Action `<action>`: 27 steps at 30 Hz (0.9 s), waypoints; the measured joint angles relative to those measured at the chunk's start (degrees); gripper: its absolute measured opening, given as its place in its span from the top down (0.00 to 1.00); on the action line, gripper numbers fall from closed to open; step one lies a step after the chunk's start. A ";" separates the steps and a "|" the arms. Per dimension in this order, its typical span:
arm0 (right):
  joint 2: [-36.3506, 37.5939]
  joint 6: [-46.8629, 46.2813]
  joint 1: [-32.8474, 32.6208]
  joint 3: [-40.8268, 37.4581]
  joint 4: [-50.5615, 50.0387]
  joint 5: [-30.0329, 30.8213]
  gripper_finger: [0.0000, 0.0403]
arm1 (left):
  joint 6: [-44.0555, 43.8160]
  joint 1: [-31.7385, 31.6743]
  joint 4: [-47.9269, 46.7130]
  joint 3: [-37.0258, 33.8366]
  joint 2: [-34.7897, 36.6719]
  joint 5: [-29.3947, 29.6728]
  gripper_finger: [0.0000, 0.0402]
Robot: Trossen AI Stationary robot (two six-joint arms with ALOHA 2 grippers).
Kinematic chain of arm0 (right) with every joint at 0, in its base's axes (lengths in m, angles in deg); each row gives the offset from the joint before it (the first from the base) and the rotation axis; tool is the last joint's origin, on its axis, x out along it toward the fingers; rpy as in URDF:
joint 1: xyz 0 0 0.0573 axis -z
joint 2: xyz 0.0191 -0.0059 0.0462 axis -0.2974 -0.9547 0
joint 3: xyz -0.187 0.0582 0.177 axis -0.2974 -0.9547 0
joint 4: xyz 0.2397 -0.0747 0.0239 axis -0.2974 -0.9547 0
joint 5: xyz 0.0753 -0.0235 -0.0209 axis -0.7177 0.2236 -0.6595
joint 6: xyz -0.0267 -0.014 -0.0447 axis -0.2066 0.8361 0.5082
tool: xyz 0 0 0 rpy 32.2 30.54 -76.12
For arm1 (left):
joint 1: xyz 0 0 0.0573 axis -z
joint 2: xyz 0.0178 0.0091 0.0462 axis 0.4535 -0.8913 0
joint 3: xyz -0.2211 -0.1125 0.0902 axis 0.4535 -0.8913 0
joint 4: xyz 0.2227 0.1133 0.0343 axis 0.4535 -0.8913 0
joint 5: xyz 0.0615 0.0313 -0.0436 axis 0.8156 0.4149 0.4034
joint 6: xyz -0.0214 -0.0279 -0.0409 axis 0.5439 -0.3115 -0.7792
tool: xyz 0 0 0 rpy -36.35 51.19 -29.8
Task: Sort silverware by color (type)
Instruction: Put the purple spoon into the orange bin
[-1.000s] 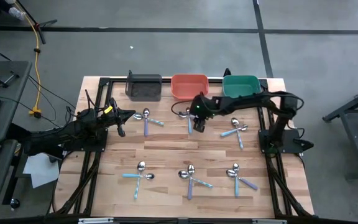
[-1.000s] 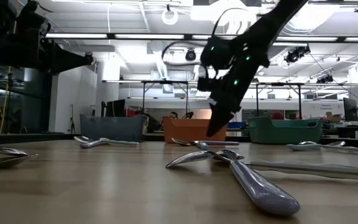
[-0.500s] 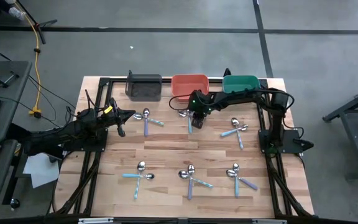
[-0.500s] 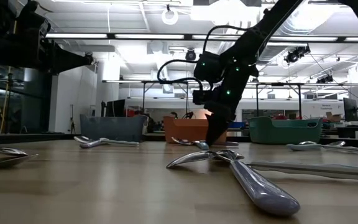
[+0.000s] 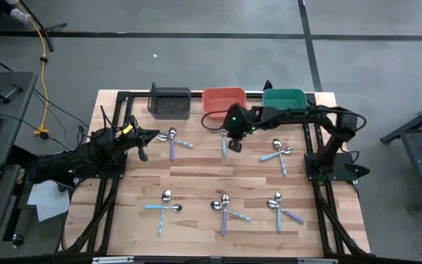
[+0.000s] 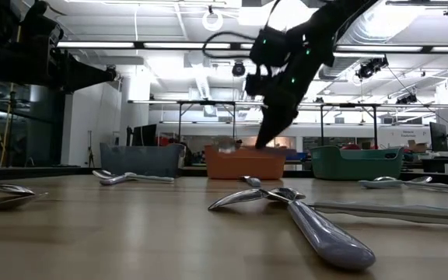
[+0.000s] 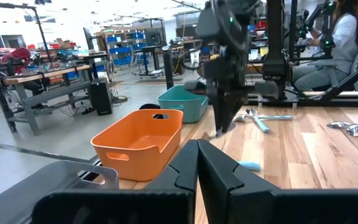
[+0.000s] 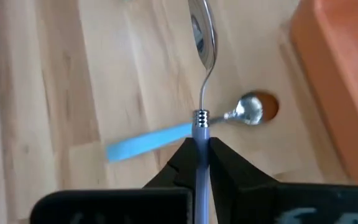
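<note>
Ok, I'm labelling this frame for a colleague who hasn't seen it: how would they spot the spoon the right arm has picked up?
Start at the orange bin in the middle of the table's far edge. Just in front of it hangs the right gripper, shut on a lavender-handled spoon. Unlike the blue-handled spoon lying flat beneath it, this one is lifted clear of the wood, with its handle pinched between the fingers.

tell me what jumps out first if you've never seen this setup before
The right gripper, shut on a light lavender-handled spoon, holds it above the wood table in front of the orange bin. Under it a blue-handled spoon lies on the table. Across the table spoons lie in crossed pairs, and the left gripper waits shut at the left side.
</note>
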 joint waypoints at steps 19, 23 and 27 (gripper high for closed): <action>-13.41 12.01 16.30 22.82 -8.50 -1.48 0.99 | 0.00 0.00 0.00 -0.02 -0.09 -0.02 0.99; -18.33 12.41 18.75 27.49 -10.66 -4.24 0.99 | 0.00 -0.01 0.00 -0.01 -0.09 -0.02 0.99; -22.77 12.42 19.99 31.36 -14.46 -5.09 0.99 | 0.01 -0.01 0.00 -0.01 -0.09 -0.02 0.99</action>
